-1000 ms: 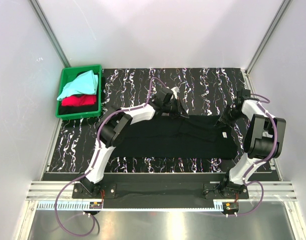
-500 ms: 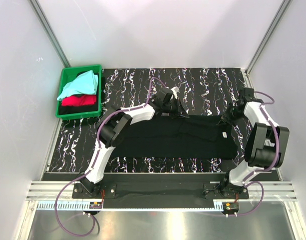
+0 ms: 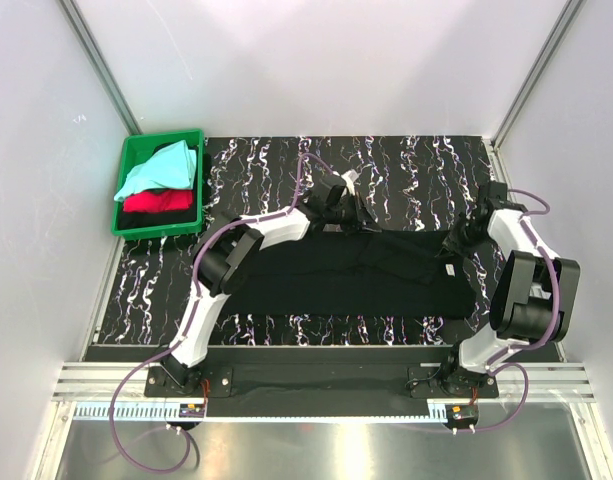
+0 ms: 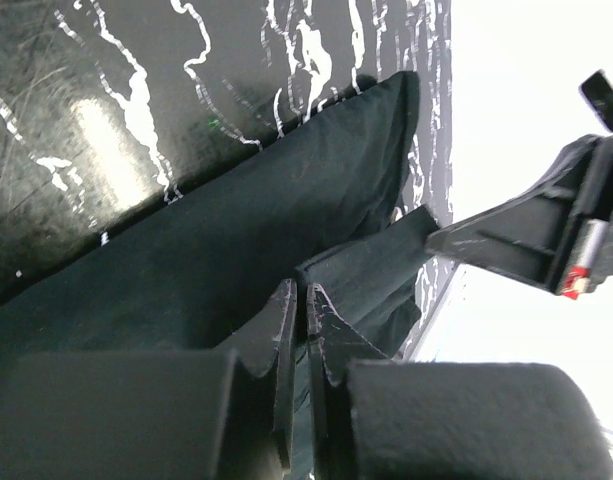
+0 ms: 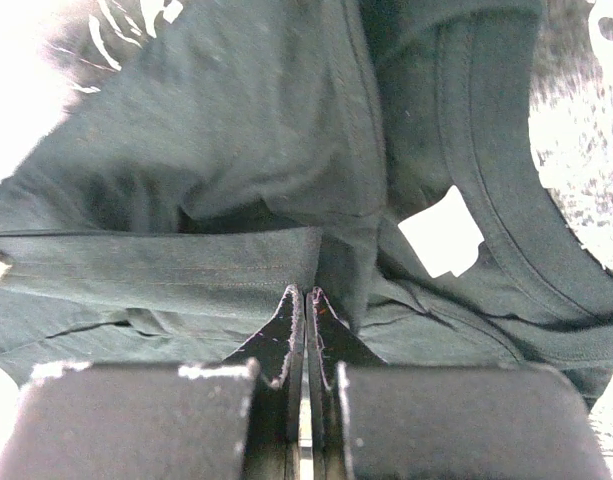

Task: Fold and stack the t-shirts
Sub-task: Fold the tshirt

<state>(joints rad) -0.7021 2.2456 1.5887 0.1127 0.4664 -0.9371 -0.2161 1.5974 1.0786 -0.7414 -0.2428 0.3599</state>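
The black t-shirt (image 3: 326, 280) lies spread lengthwise across the table, with a raised fold (image 3: 401, 255) right of its middle and its white neck label (image 3: 449, 268) near the right end. My left gripper (image 3: 354, 214) is at the shirt's far edge, its jaws shut on a pinch of the cloth (image 4: 346, 290). My right gripper (image 3: 457, 241) is at the far right corner beside the collar, shut on the cloth (image 5: 236, 270), with the label (image 5: 441, 232) just to its right. The aqua t-shirt (image 3: 161, 168) and the red t-shirt (image 3: 156, 201) lie in the crate.
The green plastic crate (image 3: 154, 229) stands at the far left corner of the black white-streaked tabletop (image 3: 406, 165). White walls close in on three sides. The right arm (image 4: 546, 235) shows in the left wrist view, past the shirt's end.
My right gripper has risen a little, and the shirt looks much as before. The left gripper has hardly moved.
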